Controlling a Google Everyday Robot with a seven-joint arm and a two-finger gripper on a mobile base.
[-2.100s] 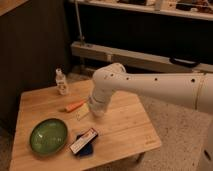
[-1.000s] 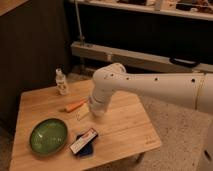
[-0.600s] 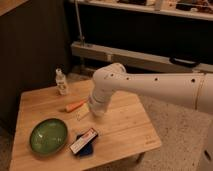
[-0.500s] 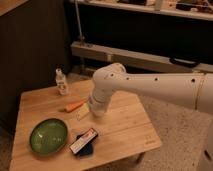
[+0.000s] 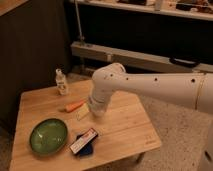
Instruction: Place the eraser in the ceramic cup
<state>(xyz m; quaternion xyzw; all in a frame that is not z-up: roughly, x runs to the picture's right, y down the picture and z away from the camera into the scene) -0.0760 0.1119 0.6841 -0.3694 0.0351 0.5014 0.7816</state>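
The eraser (image 5: 83, 140), a white bar with a red stripe, lies on a blue pad (image 5: 86, 148) near the table's front edge. The ceramic cup does not show; it may be hidden behind the arm. My white arm reaches in from the right and bends down to the table's middle. The gripper (image 5: 95, 112) is at its lower end, high over the wood, behind and right of the eraser and apart from it. A pale flat piece (image 5: 82, 112) lies just left of the gripper.
A green bowl (image 5: 48, 136) sits at the front left. An orange carrot-like piece (image 5: 75, 106) lies left of the gripper. A small clear bottle (image 5: 61, 82) stands at the back left. The wooden table (image 5: 131, 131) ends close on the right and front.
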